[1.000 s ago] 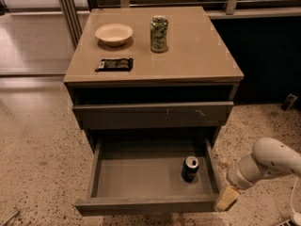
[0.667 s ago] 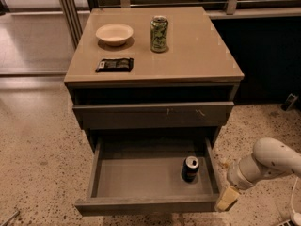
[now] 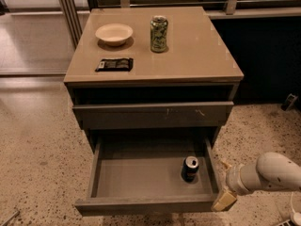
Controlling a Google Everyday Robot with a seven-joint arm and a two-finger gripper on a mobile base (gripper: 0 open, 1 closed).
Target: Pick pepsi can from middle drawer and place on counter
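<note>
Can [image 3: 190, 168] dark blue, silver top; drawer [image 3: 141, 178] grey-brown; counter [image 3: 197, 51] tan; cream gripper [image 3: 225, 200] beside drawer's right front corner.

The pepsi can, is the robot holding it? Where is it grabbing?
No, nothing is held. The pepsi can stands by itself inside the middle drawer. The gripper is outside the drawer, beside its front corner, apart from the can.

On the counter [image 3: 197, 55] I see a pale bowl [image 3: 114, 33], a green can [image 3: 159, 33] and a dark packet [image 3: 114, 64]; my gripper [image 3: 225, 199] hangs by the middle drawer [image 3: 141, 179], at its front corner.
</note>
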